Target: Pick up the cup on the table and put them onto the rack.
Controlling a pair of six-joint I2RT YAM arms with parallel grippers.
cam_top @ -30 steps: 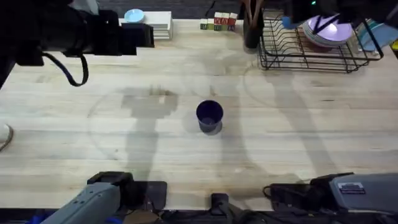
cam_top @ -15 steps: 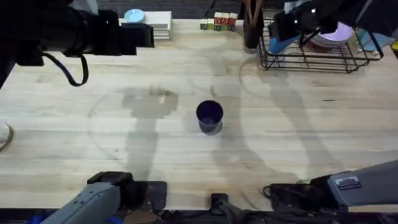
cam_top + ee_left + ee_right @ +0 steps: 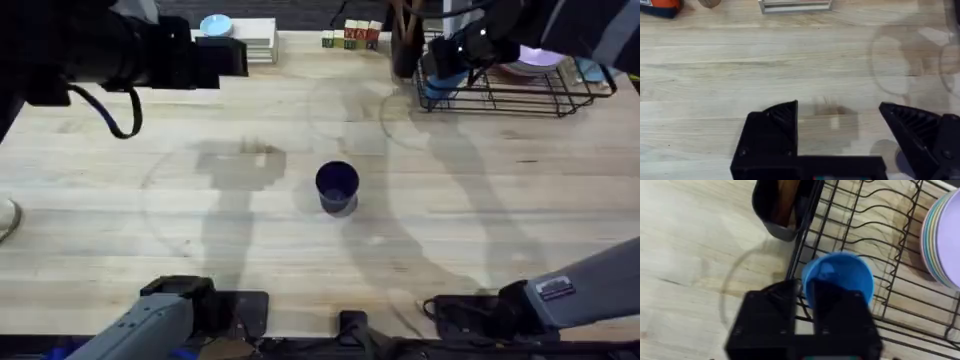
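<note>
Tool [image 3: 807,297] of right arm clamped on blue cup [image 3: 840,275] over rack [image 3: 880,235], fingertips hidden behind cup.

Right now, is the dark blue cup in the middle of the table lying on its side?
No, the dark blue cup stands upright on the table, its open mouth facing up.

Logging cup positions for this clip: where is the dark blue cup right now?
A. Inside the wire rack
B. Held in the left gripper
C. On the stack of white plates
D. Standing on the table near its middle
D: the dark blue cup stands upright on the table near its middle, clear of the rack and of both arms.
</note>
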